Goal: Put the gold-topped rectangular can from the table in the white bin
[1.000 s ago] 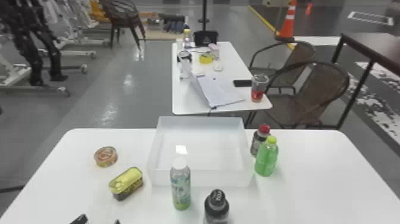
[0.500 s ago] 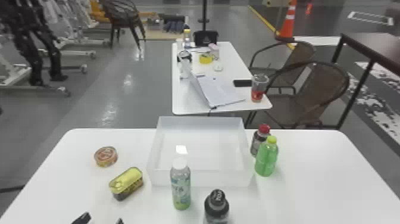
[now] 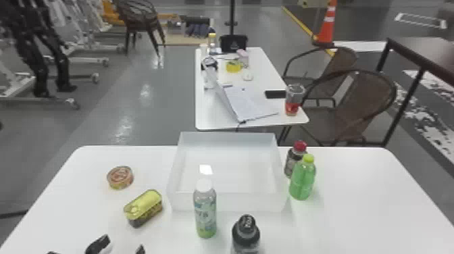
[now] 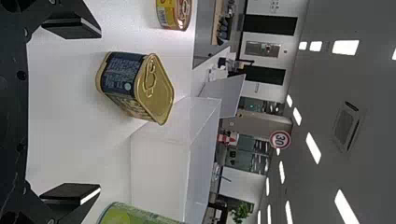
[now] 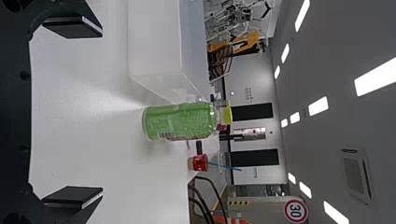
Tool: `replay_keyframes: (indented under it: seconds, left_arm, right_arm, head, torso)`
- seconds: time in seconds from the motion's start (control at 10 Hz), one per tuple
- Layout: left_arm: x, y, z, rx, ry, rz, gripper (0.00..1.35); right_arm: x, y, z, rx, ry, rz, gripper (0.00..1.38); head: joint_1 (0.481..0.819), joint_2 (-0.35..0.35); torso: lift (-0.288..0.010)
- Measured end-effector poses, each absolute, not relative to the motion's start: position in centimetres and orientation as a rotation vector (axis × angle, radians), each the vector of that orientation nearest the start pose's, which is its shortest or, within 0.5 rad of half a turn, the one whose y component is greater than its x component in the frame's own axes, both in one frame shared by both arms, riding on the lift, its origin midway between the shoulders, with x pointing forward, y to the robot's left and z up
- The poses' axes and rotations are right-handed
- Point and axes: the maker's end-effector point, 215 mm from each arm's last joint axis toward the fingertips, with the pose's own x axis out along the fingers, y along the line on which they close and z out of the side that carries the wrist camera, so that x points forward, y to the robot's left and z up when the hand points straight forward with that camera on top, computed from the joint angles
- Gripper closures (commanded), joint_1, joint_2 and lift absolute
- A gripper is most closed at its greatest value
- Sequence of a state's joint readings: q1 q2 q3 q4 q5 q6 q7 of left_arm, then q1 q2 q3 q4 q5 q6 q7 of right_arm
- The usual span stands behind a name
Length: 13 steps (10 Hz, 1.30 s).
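The left gripper (image 4: 99, 111) is spread open, facing the gold-topped rectangular can (image 4: 133, 86) on the table (image 3: 364, 202) near the white bin (image 3: 236, 202). Closing on angled corners could twist it; drifting rightward might tip the white-capped bottle (image 3: 205, 214) (it stands close).

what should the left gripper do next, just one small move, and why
Probably ease the left gripper forward, fingers open, so they pass either side of the gold-topped can. The left wrist view shows the fingers apart with the can between their lines, and the head view shows their tips short of it, so closing now would likely miss.
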<state>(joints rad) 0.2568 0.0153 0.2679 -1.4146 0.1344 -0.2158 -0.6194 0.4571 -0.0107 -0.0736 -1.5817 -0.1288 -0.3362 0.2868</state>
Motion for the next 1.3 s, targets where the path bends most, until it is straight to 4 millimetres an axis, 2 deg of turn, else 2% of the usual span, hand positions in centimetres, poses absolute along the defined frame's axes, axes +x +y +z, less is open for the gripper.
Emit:
replay_keyframes:
  seconds: [0.5, 1.3]
  left_arm:
    - [47.7, 27.3, -48.9, -0.012, 0.200, -0.423, 0.13]
    - [52.7, 27.8, -48.7, 0.051, 0.225, -0.508, 0.13]
  right_arm:
    - [41.2, -22.3, -46.2, 0.099, 0.094, 0.172, 0.11]
    - [41.6, -22.0, -46.2, 0.101, 0.091, 0.178, 0.11]
  head:
    - [0.549, 0.000]
    - [0.549, 0.000]
  torso:
    - [-0.100]
    - [-0.100]
